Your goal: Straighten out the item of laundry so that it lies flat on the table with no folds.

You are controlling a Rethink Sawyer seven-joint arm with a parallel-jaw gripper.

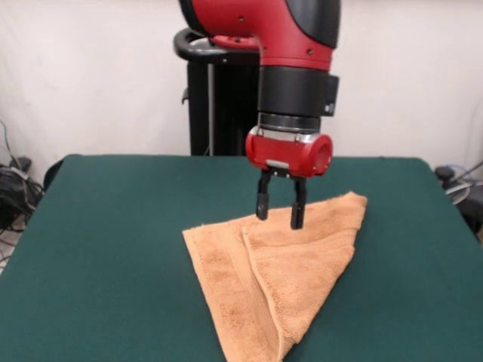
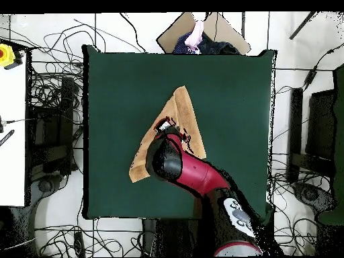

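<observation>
Right now my end effector (image 1: 280,209) hangs just above the towel (image 1: 279,279), its two black fingers (image 1: 263,204) spread apart with nothing between them. In the front view the fingertips sit over the towel's far edge, about midway along that edge, and I cannot tell whether they touch the cloth or hover just clear of it.

The towel lies on the table (image 1: 106,249), folded over on itself into a rough triangle. In the front view its broad side runs along the far edge under my fingers, one corner pokes out toward the right of my end effector, another lies to the left of it, and the cloth narrows toward the camera until it leaves the picture at the bottom. A raised fold line runs from near my fingertips down the middle of the towel, with one layer lapped over the other.

From overhead, the towel (image 2: 181,111) lies near the middle of the table (image 2: 114,80), and my red arm (image 2: 201,176) covers part of it. Beyond the table's far edge from my base, a cardboard box with pink and dark cloths shows.
</observation>
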